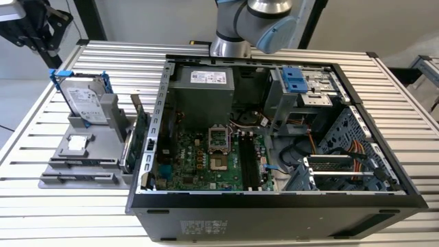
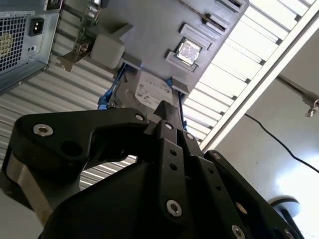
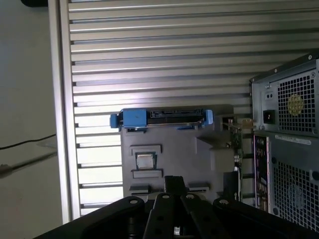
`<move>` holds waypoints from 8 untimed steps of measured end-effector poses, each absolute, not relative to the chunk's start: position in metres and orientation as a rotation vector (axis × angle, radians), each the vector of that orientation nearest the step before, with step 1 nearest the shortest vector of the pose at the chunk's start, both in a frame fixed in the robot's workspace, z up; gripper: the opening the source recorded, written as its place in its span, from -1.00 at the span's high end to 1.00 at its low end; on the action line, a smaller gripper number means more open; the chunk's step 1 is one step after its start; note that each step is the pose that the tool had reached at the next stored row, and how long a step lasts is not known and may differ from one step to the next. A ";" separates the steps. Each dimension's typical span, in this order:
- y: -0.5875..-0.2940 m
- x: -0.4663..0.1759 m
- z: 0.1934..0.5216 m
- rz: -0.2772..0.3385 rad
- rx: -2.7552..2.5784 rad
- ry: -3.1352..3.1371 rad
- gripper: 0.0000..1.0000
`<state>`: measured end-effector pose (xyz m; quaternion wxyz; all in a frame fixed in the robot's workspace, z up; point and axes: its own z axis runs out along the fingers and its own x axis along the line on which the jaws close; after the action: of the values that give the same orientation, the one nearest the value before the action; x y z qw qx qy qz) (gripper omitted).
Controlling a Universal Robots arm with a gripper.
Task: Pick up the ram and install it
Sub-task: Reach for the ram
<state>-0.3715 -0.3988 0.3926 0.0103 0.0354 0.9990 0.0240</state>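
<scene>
Gripper (image 1: 49, 51) hangs high at the exterior view's left, above the middle of the grey holder (image 1: 49, 181). Its fingers look pressed together, with nothing held. The ram (image 1: 82, 164) is not picked up yet. It appears to stand edge-on in a long slot at the holder's near end, well below the gripper. Two such slots lie side by side, and which one carries it cannot be told for sure.

The step in hand looks like the reach for the ram. To do it well, the fingers likely need to open before any descent. They should come straight down over the stick's middle and close on its flat faces, since an off-centre grip risks tilting it in the slot.

The hard drive (image 1: 88, 105) stands upright in its blue frame toward the holder's far end and is the tallest thing on the holder, so its top edge is the first hazard. A small chip (image 1: 78, 143) lies between the drive and the long slots. The green card (image 1: 139, 136) stands upright at the holder's right edge, against the wall of the computer case (image 1: 274, 203).

Free room is overhead and toward the edge of the table (image 1: 69, 216). The case is open on top, and the memory slots (image 1: 248, 162) sit mid-board, with cables near them on the exterior view's right.
</scene>
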 end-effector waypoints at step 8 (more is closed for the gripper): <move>-0.401 -0.372 0.393 0.075 0.110 3.118 1.00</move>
<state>-0.3715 -0.4015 0.3927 0.0103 0.0354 0.9990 0.0240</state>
